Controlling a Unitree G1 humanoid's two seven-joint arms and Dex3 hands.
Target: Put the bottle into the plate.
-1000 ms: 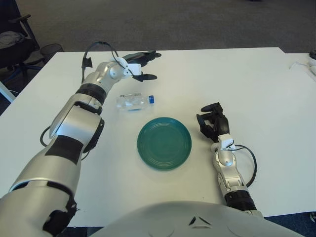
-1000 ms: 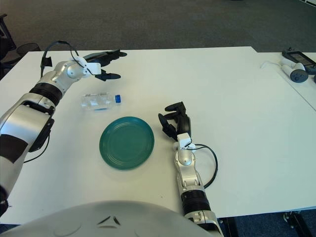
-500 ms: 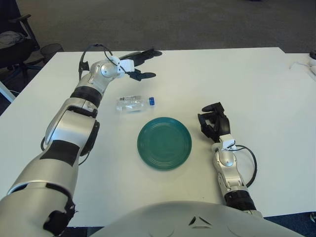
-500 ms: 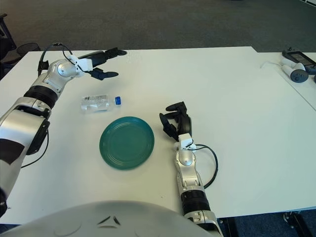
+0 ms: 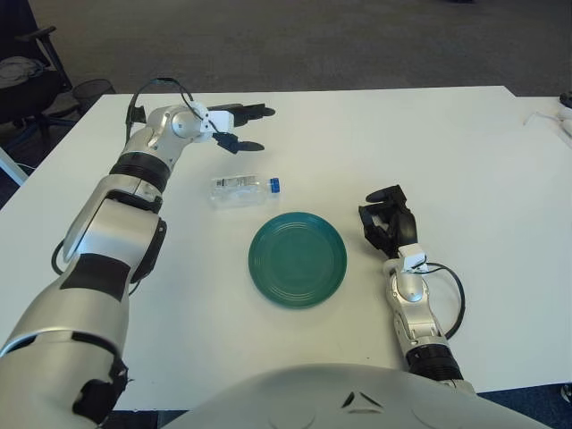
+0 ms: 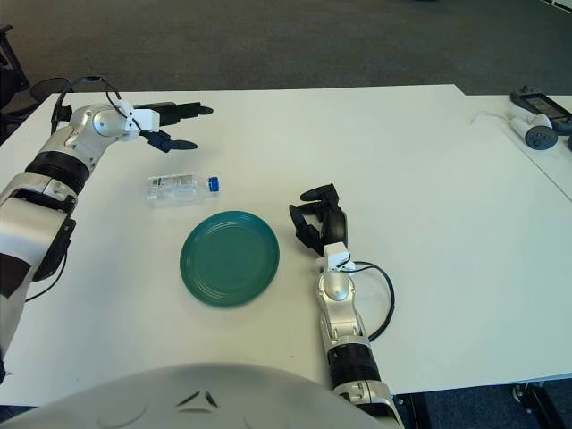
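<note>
A clear plastic bottle [image 5: 239, 188] with a blue cap lies on its side on the white table, just beyond and left of the round green plate [image 5: 298, 259]. My left hand [image 5: 239, 126] hovers beyond the bottle, toward the far left of the table, fingers spread and holding nothing. It is apart from the bottle. My right hand [image 5: 387, 222] shows to the right of the plate, fingers curled, nothing in it.
The white table [image 5: 447, 161] fills the view. Small grey devices with a cable [image 6: 534, 121] lie at the far right edge. Office chairs [image 5: 27, 80] stand beyond the table's far left corner.
My left hand has shifted a little to the left, still beyond the bottle. The bottle has rolled slightly nearer; the plate and right hand have stayed put.
</note>
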